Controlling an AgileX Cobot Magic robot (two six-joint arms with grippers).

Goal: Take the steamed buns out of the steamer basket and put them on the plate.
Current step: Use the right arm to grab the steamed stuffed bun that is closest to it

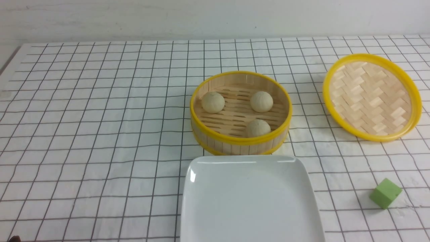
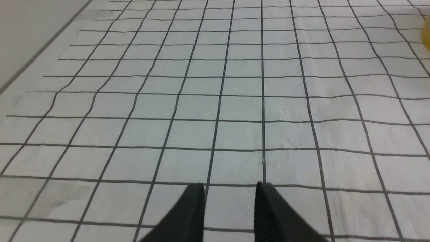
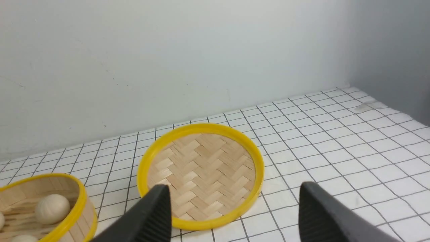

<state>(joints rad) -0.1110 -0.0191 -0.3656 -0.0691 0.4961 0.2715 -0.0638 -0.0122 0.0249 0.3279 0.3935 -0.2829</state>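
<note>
Bamboo steamer basket (image 1: 240,140) sits on the tabletop (image 1: 100,117) with 3 steamed buns (image 1: 261,101) inside; white plate (image 1: 250,201) lies just in front of it; woven lid (image 1: 371,97) and green cube (image 1: 385,193) lie off to the right; left jaws stand parted, right jaws spread wide, both gripping nothing.

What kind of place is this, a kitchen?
Likely a staged robot test bench rather than a kitchen: a white black-gridded tablecloth before a bare white wall, and a stray green cube near the round yellow-rimmed bamboo steamer basket.
</note>
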